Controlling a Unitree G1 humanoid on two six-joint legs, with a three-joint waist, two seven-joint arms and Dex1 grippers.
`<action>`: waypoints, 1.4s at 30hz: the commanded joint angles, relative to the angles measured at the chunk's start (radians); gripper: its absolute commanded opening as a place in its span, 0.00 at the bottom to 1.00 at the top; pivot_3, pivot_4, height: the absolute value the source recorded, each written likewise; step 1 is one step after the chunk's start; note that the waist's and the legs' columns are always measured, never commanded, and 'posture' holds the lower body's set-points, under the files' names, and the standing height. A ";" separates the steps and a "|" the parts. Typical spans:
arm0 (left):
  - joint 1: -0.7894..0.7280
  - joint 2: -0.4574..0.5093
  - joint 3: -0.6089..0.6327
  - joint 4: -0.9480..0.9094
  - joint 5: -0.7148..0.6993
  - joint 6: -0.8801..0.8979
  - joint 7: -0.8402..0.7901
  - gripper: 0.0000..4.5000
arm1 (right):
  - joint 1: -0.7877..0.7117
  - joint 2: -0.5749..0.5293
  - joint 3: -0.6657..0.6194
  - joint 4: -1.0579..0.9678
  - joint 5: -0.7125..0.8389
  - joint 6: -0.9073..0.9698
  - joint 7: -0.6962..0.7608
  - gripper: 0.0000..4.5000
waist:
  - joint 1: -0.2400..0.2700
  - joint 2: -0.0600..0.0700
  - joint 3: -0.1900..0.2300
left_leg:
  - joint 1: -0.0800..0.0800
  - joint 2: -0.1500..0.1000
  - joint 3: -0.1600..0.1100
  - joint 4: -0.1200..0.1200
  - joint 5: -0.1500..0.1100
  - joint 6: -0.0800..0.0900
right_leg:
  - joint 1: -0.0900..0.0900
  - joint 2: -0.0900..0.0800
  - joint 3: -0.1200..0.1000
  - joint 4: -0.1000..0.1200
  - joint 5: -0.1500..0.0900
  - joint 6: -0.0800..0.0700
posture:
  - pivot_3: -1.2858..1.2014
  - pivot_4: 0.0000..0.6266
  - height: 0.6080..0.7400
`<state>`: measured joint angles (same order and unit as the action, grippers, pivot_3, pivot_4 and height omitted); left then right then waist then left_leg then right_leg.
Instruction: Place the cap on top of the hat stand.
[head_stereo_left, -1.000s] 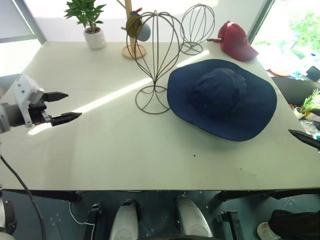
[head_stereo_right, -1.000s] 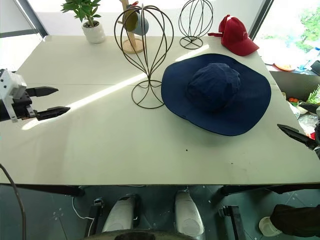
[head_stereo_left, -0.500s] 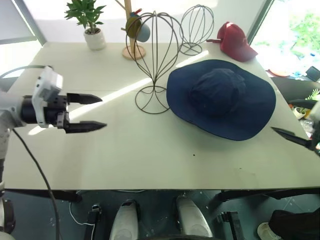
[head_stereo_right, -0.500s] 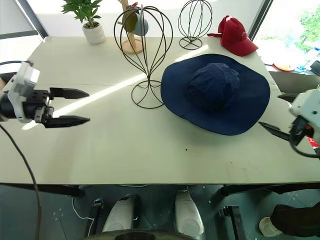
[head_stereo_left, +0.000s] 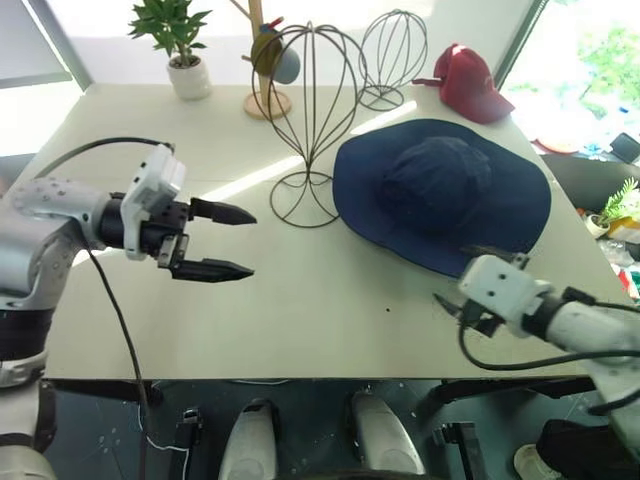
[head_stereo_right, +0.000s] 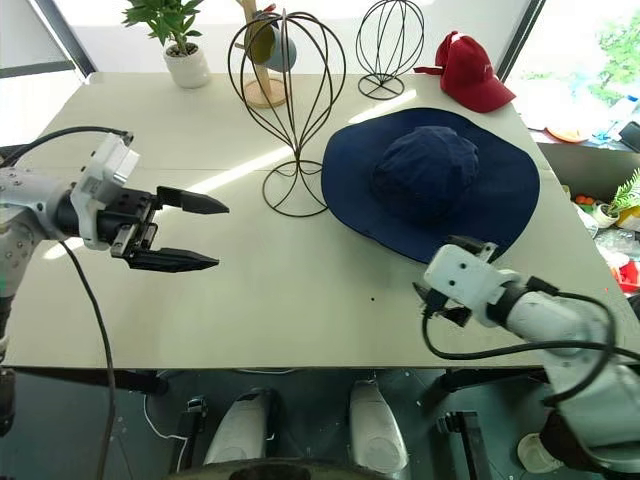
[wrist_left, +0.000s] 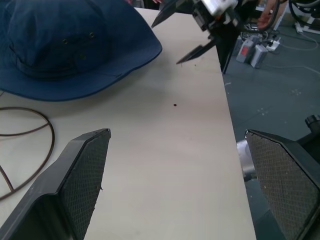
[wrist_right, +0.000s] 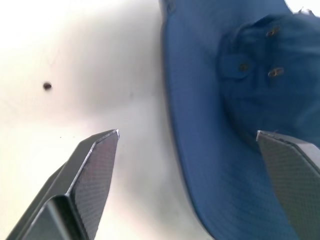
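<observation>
Your left gripper (head_stereo_left: 232, 242) hovers mid-left, fingers apart; your right gripper (wrist_right: 190, 165), fingers apart, straddles the blue hat's (head_stereo_left: 442, 192) brim.

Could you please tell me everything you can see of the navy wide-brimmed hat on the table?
The navy hat looks like soft cloth, with a rounded, slightly crumpled crown bearing small metal eyelets and a wide floppy brim. It lies crown-up, flat on the table, right of the hat stand. The right gripper hovers open at its near brim.
</observation>
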<state>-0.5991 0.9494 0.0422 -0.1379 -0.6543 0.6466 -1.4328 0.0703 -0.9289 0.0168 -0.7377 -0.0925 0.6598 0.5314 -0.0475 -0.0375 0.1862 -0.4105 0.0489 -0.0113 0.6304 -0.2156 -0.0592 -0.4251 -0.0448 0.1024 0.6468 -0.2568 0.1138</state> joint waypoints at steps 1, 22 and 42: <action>-0.012 0.002 0.011 -0.013 -0.004 -0.010 0.001 1.00 | -0.074 0.036 0.097 0.058 -0.136 0.030 -0.082 1.00 | 0.002 0.000 0.000 | 0.000 0.000 0.000 0.000 0.000 0.000 | 0.000 0.000 0.000 0.000 0.000 0.000 | 0.52 0.24 1.00; -0.017 -0.010 0.024 -0.039 -0.016 0.008 0.063 1.00 | -0.333 0.310 0.234 0.575 -0.259 -0.169 -0.138 0.69 | 0.000 -0.006 -0.003 | 0.001 0.000 0.000 0.000 0.000 0.000 | 0.001 0.001 0.000 0.001 0.000 0.000 | 0.52 0.24 1.00; -0.006 0.001 0.146 -0.070 -0.096 0.085 0.183 1.00 | -0.714 0.252 -0.167 0.512 0.117 0.058 0.043 0.00 | 0.001 0.001 0.001 | 0.000 0.000 0.000 -0.001 0.000 0.000 | 0.000 0.001 0.000 0.001 0.000 0.001 | 0.52 0.24 1.00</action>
<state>-0.5954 0.9342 0.1366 -0.1804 -0.7236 0.7249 -1.2670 -0.6066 -0.6546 -0.1206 -0.2207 0.0060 0.7498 0.5538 -0.0463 -0.0368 0.1874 -0.4110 0.0490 -0.0118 0.6287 -0.2155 -0.0590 -0.4257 -0.0441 0.1023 0.6475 -0.2565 0.1144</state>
